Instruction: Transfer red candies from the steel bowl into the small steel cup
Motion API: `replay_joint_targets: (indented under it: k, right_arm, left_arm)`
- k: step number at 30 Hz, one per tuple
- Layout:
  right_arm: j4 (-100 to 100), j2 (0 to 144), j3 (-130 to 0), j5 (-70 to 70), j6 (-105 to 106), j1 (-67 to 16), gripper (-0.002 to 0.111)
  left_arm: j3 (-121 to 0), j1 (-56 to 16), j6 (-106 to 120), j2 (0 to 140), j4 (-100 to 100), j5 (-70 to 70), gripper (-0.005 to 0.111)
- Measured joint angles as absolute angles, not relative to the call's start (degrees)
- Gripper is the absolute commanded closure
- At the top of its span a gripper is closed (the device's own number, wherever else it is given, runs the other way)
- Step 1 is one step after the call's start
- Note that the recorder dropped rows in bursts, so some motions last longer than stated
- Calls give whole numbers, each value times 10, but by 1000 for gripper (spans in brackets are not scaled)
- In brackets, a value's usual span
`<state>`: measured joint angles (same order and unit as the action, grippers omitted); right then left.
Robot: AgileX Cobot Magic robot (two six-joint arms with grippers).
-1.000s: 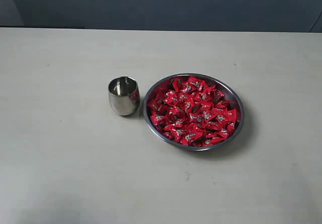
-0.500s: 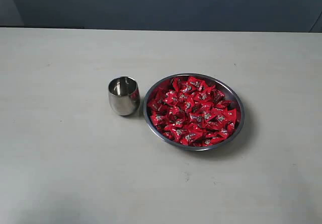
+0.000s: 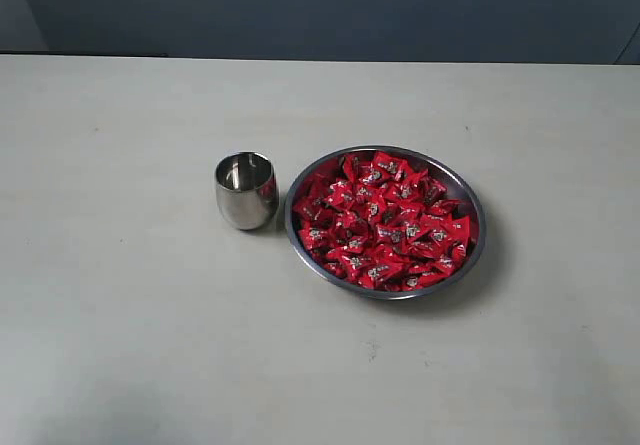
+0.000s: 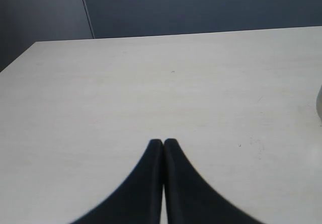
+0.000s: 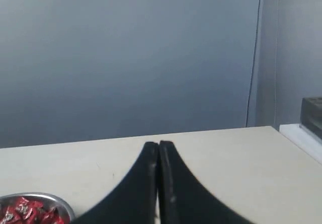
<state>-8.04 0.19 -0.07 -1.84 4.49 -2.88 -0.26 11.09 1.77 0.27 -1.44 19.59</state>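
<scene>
Pale beige tabletop [image 3: 120, 345], dark blue-grey wall [image 3: 320, 10] behind it, soft even light, thin vertical line [image 5: 254, 53] down the wall

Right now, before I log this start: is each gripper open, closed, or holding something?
Black left gripper: closed, holding nothing.
Black right gripper: closed, holding nothing.

candies [image 3: 385, 223]: shiny red wrappers, small silvery-white print
bowl [image 3: 455, 183]: bright steel grey
cup [image 3: 246, 197]: mirror steel with dark reflections
desk [image 3: 130, 315]: pale beige-grey, faint specks
wall [image 3: 330, 10]: dull blue-grey
left gripper [image 4: 163, 142]: black
right gripper [image 5: 158, 144]: black
</scene>
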Motion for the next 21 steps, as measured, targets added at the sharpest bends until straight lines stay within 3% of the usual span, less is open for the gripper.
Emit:
replay_joint_targets:
  k: [21]
  right_arm:
    - [-264,2,-1,171,-21,-29,109]
  left_arm:
    - [-3,111,18,3,-14,196,106]
